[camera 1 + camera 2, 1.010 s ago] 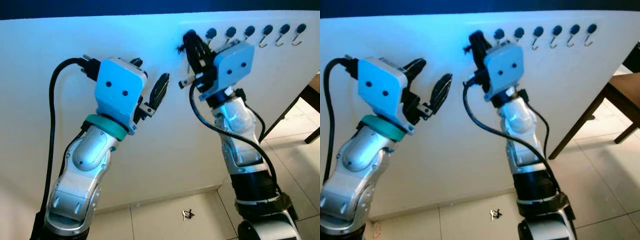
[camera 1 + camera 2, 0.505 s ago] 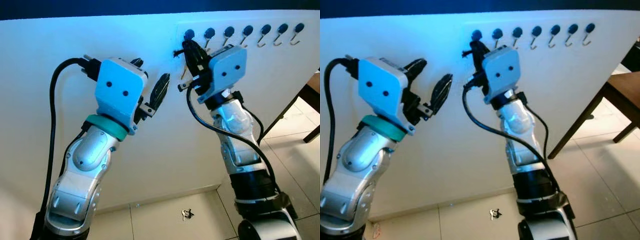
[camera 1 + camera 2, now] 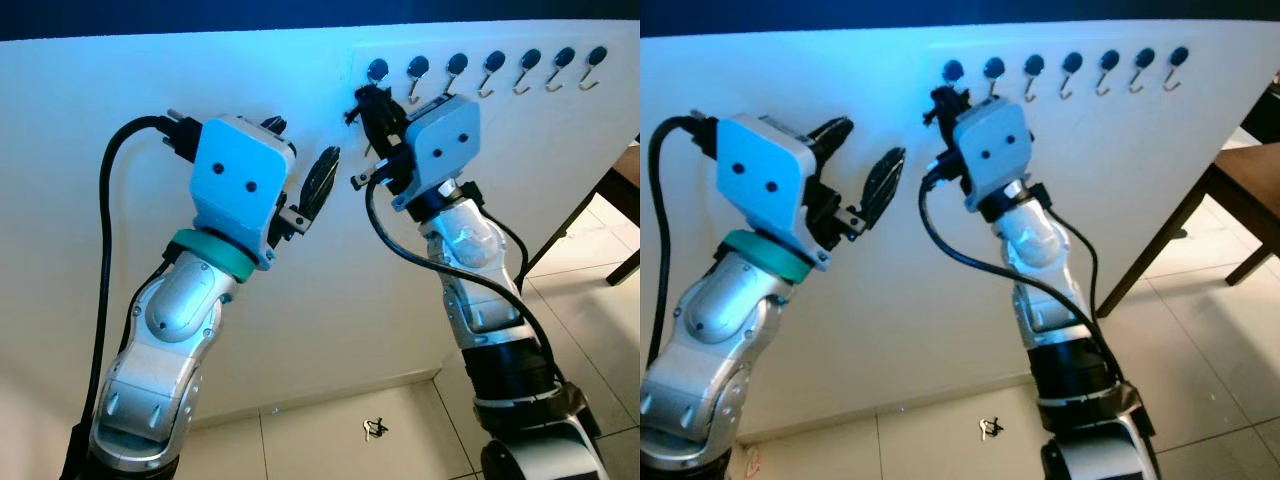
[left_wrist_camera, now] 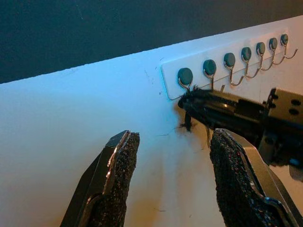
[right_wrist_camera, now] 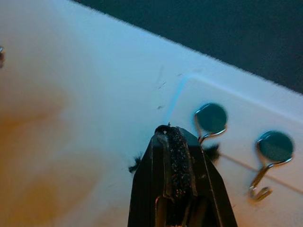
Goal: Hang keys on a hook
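Note:
A row of several silver hooks on round dark caps runs along the white wall; the leftmost hook is partly hidden behind my right gripper. My right gripper is shut just below and left of that hook. Black frayed cord sticks out beside its fingers, and a thin pale piece hangs under them, so it seems to hold the keys. My left gripper stands open and empty further left, apart from the wall.
A small metal bunch lies on the tiled floor by the skirting, between my arms. Dark furniture legs stand at the right, with a brown tabletop edge above them.
My right gripper has slid down and to the left, from on the leftmost hook to just below it. The left arm has stayed put.

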You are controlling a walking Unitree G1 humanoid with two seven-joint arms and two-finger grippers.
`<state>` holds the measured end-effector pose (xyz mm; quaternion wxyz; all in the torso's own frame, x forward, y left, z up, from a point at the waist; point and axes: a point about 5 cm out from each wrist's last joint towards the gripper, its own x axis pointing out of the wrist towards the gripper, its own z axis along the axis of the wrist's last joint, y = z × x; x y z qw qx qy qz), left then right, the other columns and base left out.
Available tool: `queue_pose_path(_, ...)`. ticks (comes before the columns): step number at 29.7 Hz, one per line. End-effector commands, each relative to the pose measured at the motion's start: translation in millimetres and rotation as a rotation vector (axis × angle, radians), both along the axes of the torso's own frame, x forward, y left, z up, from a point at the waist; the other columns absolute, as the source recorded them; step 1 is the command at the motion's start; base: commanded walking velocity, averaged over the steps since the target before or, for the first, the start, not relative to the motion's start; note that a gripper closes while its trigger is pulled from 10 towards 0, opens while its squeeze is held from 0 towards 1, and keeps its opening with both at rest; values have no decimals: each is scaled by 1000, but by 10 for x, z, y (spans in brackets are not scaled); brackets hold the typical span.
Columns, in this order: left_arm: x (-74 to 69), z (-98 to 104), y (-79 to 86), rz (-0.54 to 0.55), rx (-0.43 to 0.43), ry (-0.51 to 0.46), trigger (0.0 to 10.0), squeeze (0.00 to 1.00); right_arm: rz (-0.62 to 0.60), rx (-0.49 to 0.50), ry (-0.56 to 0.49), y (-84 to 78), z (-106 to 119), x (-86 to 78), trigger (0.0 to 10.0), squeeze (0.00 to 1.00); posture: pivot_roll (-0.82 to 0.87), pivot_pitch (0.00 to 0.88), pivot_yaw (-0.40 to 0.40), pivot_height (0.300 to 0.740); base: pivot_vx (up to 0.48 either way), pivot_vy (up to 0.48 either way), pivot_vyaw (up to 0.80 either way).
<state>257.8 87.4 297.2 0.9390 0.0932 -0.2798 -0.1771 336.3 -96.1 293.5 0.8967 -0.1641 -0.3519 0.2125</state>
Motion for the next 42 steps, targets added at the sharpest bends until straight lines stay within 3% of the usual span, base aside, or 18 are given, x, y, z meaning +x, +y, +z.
queue_pose_path(1, -9, -12, 9, 11, 3, 7, 10000, 0, -13, -5, 7, -7, -55, -31, 10000, 0, -77, 52, 64, 740, 0, 0, 0)
queue_pose_path(11, -5, -23, -1, 5, 6, 12, 10000, 0, -100, 66, 37, -137, -181, -60, 10000, 0, -82, 54, 70, 740, 0, 0, 0)
queue_pose_path(19, 2, -29, -8, 1, 9, 14, 10000, 0, -99, 89, 54, -134, -208, -54, 10000, 0, -83, 49, 72, 740, 0, 0, 0)
queue_pose_path(20, 1, -30, -7, 1, 10, 14, 10000, 0, -91, 96, 59, -131, -214, -52, 10000, 859, -83, 49, 72, 740, 0, 0, 0)
queue_pose_path(21, 1, -33, -5, 3, 9, 15, 10000, 0, -77, 108, 69, -126, -221, -50, 10000, 1000, -82, 48, 69, 740, 0, 0, 0)
queue_pose_path(31, 0, -43, -1, 6, 9, 18, 10000, 0, -29, 151, 113, -120, -258, -50, 10000, 1000, -82, 45, 66, 740, 0, 0, 0)
queue_pose_path(32, 1, -56, -1, 7, 9, 22, 10000, 0, 10, 140, 190, -118, -409, -83, 10000, 0, -88, 45, 62, 740, 0, 0, 0)
queue_pose_path(33, 1, -56, -1, 7, 9, 22, 10000, 0, 10, 140, 190, -118, -409, -83, 10000, 0, -88, 45, 62, 740, 0, 0, 0)
queue_pose_path(35, 8, -87, 2, 9, 7, 34, 10000, 0, 82, 100, 312, -97, -663, -152, 10000, 0, -90, 44, 62, 740, 0, 0, 0)
queue_pose_path(38, 27, -146, 18, 19, 4, 59, 10000, 0, 85, 62, 370, -95, -837, -172, 10000, 0, -95, 43, 64, 740, 0, 0, 0)
queue_pose_path(39, 64, -293, 59, 49, 15, 112, 10000, 0, 43, 38, 433, -123, -1088, -178, 10000, 0, -92, 44, 64, 740, 0, 0, 0)
queue_pose_path(42, 98, -450, 114, 80, -2, 189, 10000, 0, -4, 95, 463, -132, -1186, -185, 10000, 0, -93, 44, 66, 740, 0, 0, 0)
